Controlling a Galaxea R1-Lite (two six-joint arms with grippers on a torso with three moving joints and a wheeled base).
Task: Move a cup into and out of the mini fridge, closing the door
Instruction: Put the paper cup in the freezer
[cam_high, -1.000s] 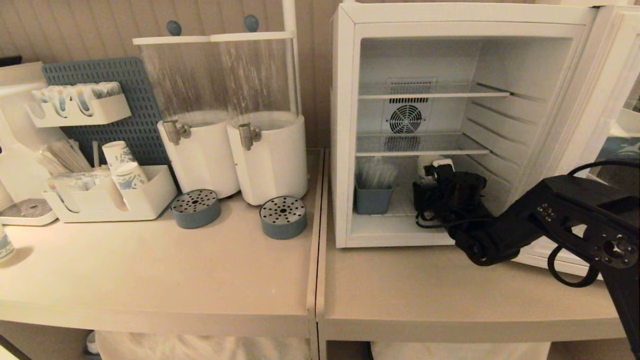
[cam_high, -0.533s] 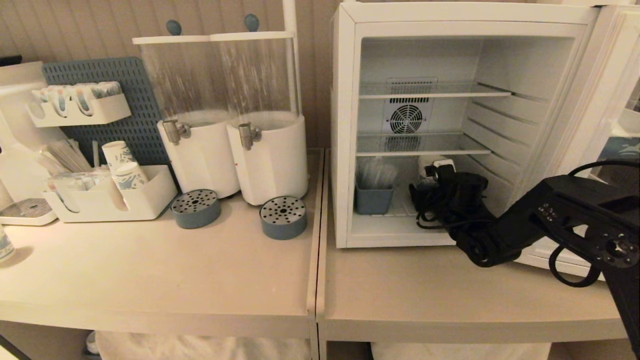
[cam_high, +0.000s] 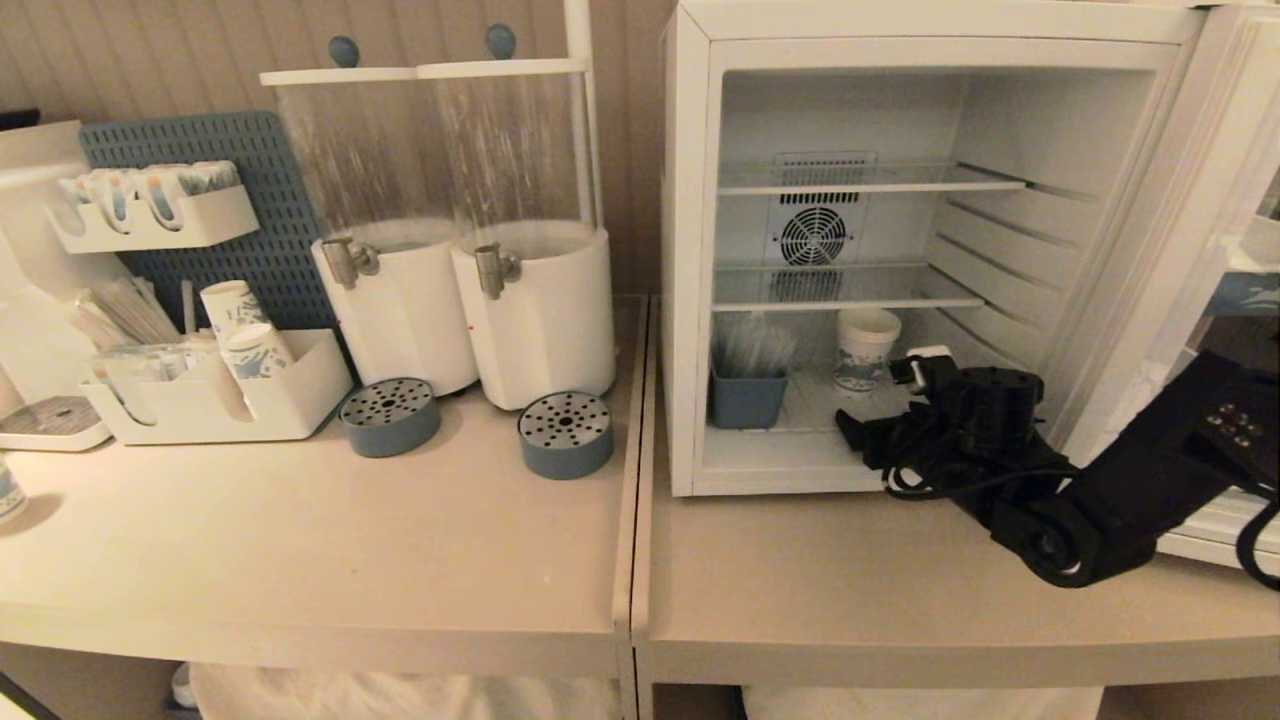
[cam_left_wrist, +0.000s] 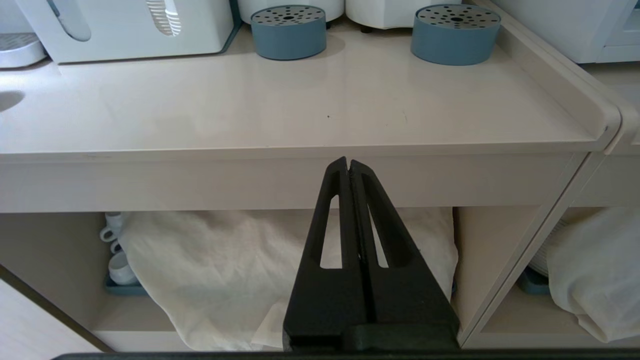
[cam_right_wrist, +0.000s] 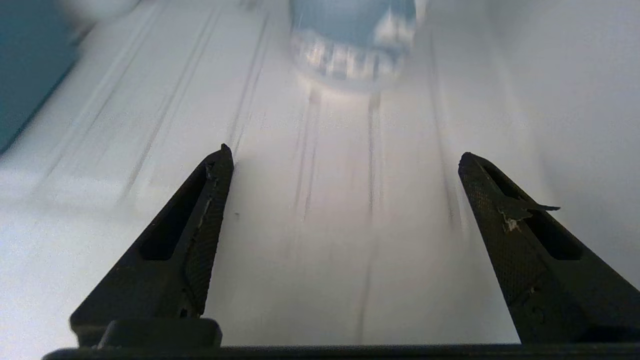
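Black and spread wide with nothing between its fingers, our right gripper (cam_right_wrist: 345, 160) sits at the mouth of the white box-shaped mini fridge (cam_high: 690, 250); the small white paper cup with blue pattern (cam_high: 865, 349) stands apart on the fridge floor. Our left gripper (cam_left_wrist: 348, 165) is pressed closed, away from the fridge.

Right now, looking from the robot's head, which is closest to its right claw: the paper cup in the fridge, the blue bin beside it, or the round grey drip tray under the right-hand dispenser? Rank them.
From the right gripper, open at the mini fridge mouth:
1. The cup, just behind it on the bottom floor.
2. The blue bin, in the left corner inside.
3. The drip tray, outside on the counter, farthest left.
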